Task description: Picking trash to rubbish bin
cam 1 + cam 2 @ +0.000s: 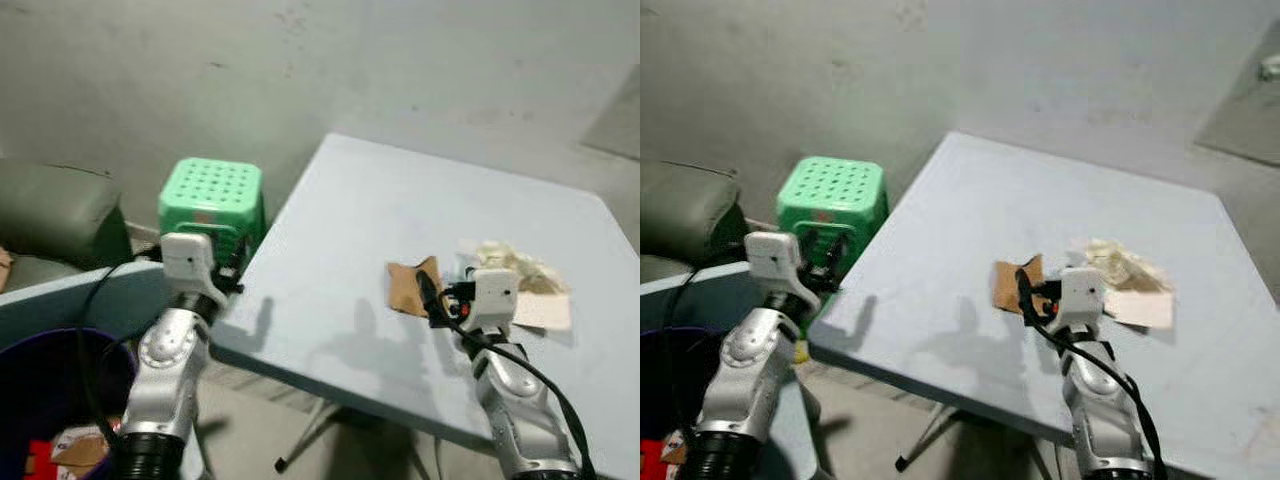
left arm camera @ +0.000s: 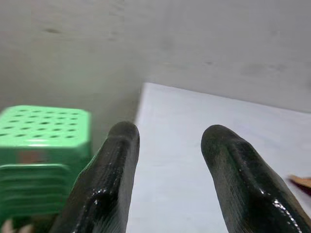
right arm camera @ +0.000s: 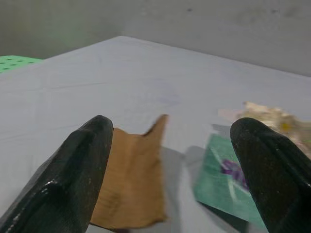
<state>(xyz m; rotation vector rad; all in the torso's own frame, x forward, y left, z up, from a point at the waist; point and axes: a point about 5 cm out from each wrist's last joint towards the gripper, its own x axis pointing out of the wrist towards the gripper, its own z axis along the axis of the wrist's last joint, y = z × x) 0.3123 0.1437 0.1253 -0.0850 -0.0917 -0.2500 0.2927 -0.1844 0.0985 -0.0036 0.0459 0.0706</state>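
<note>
While the left gripper (image 2: 167, 145) hovers spread at the table (image 1: 340, 220) corner beside the green stool (image 1: 211, 200), the right gripper (image 3: 170, 150) hangs wide open over brown paper (image 3: 131, 179), with a green wrapper (image 3: 223, 179) at its three o'clock.

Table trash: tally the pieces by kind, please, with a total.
Brown paper scrap: 1
Green wrapper: 1
Crumpled beige wad: 1
Flat pale sheet: 1
Total: 4 pieces on the table, all near the open right gripper.
</note>
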